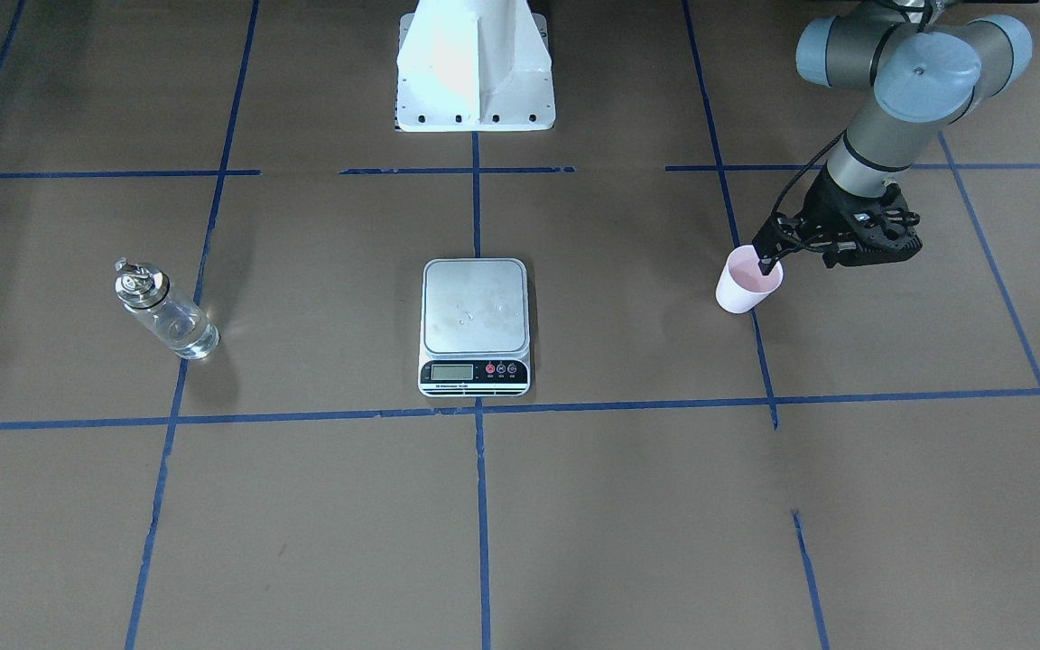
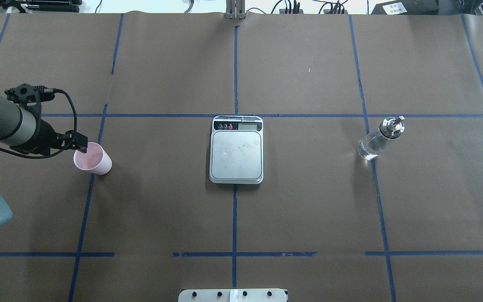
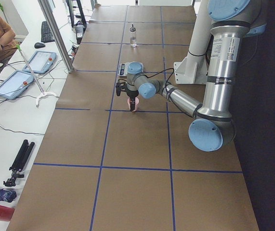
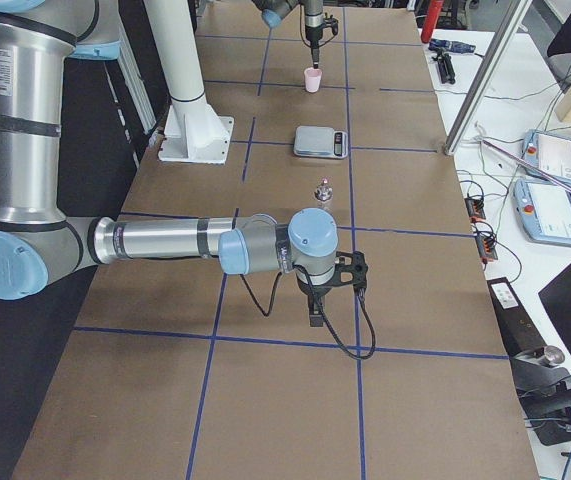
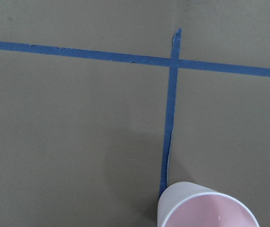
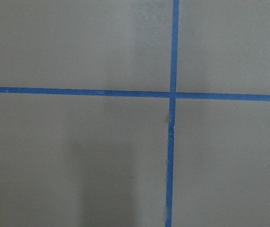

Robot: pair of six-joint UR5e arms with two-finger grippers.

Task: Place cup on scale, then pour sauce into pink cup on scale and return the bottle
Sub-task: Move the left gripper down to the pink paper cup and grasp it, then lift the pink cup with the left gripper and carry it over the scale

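Overhead view: left gripper [image 2: 81, 145] sits at the cup [image 2: 94, 161] rim, one finger apparently inside; can't tell if it's clamped. Cup is well left of the scale [image 2: 236, 155], which is bare. Bottle [image 2: 377, 140] stands untouched, well right of scale. Right gripper [image 4: 317, 305]: empty; whether it's open or closed can't be told. No step done yet.

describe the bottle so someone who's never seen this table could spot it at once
On the brown table, find the silver scale in the middle. The bottle stands to the robot's right of it. It is clear glass with a shiny metal cap, unlike the pink cup on the opposite side.
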